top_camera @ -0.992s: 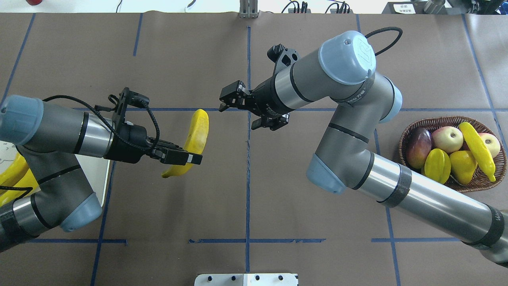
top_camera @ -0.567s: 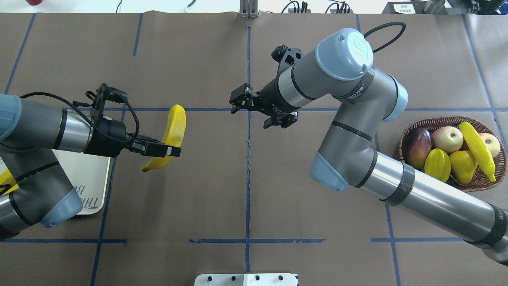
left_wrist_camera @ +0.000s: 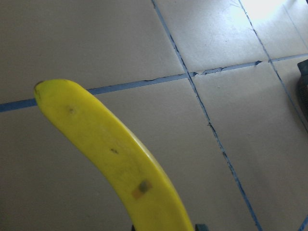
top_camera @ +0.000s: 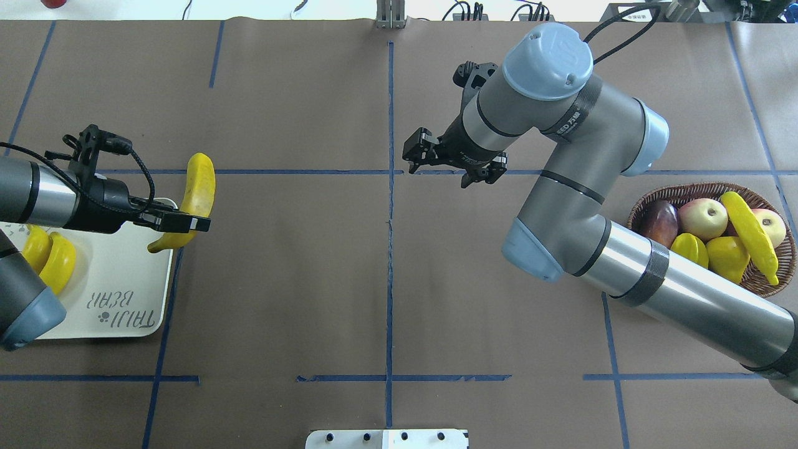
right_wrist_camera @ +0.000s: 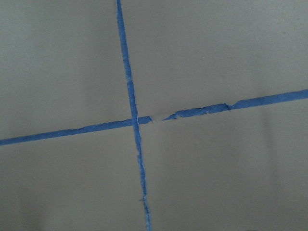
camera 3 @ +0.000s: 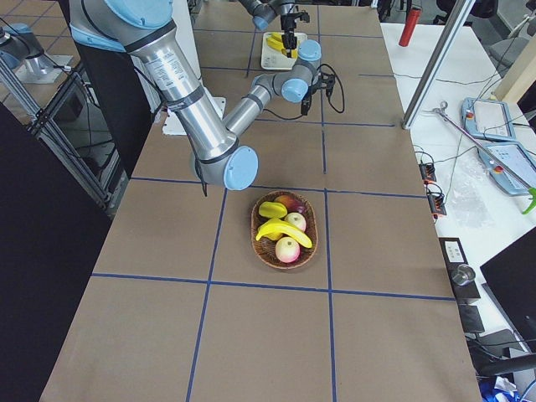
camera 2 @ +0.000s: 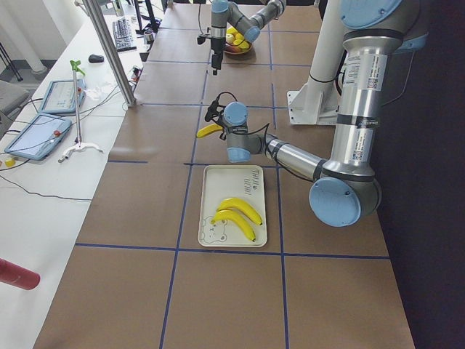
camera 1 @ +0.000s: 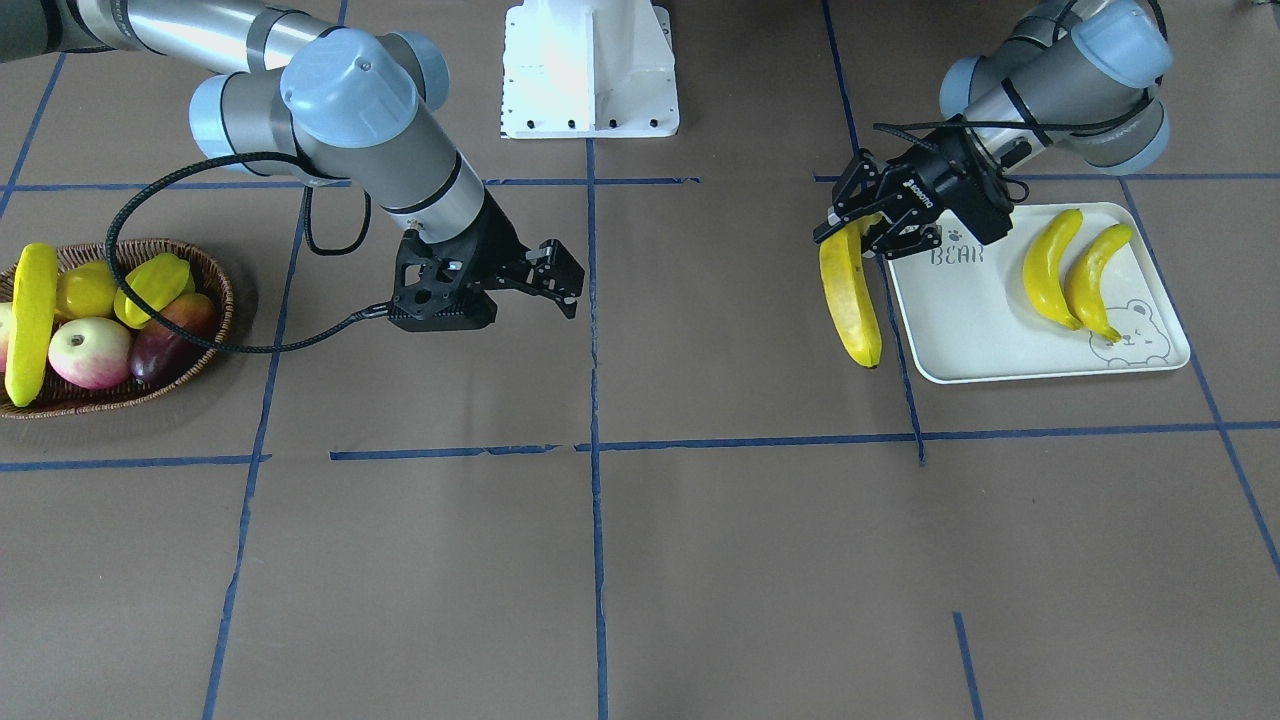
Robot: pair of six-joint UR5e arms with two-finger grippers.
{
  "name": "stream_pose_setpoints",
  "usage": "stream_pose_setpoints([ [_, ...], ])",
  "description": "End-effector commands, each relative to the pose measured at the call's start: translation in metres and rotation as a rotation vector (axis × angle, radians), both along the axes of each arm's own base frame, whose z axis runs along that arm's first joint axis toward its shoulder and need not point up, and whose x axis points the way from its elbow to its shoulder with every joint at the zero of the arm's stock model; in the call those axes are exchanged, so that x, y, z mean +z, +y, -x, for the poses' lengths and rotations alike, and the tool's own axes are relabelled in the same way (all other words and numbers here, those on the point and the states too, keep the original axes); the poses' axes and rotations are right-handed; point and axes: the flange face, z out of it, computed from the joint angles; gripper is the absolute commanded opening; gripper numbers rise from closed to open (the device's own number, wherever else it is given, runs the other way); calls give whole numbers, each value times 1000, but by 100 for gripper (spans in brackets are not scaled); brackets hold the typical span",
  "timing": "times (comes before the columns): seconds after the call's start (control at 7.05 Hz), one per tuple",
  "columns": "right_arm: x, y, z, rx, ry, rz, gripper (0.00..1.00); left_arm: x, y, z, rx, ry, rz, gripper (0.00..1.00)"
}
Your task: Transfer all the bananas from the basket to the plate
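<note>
Grey arms [top_camera: 686, 299], pale-blue joint caps [top_camera: 547, 62], black cables [camera 1: 270, 349]

Brown-papered table [top_camera: 280, 280] with blue tape grid [top_camera: 389, 249], wicker basket [top_camera: 698, 186] at right end, white plate [top_camera: 118, 268] at left end

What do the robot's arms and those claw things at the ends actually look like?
The left arm and right arm are grey and silver tubes with pale blue caps on the joints and black bands. The left gripper and right gripper are black and two-fingered, each with a black cable at the wrist.
</note>
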Motion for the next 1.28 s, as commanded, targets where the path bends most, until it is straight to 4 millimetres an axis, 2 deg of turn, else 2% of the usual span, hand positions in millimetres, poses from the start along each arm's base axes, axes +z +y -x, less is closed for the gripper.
stream_pose_setpoints([
  [0.0,10,-8,-8,-5,30,-13,100,10,-15,31,82,-60,-55,9],
  [0.14,10,-8,-9,-6,33,-15,100,20,-11,34,121,-73,-51,9],
  [0.28,12,-9,-9,-6,35,-13,100,40,-2,40,143,-100,-84,9],
  [0.57,15,-7,-8,-8,39,-11,100,79,21,71,193,-143,-145,10],
  [0.85,16,-5,-5,-12,39,-14,100,128,45,112,209,-211,-209,11],
  [1.13,16,0,2,-9,47,-22,100,157,65,127,217,-248,-166,15],
])
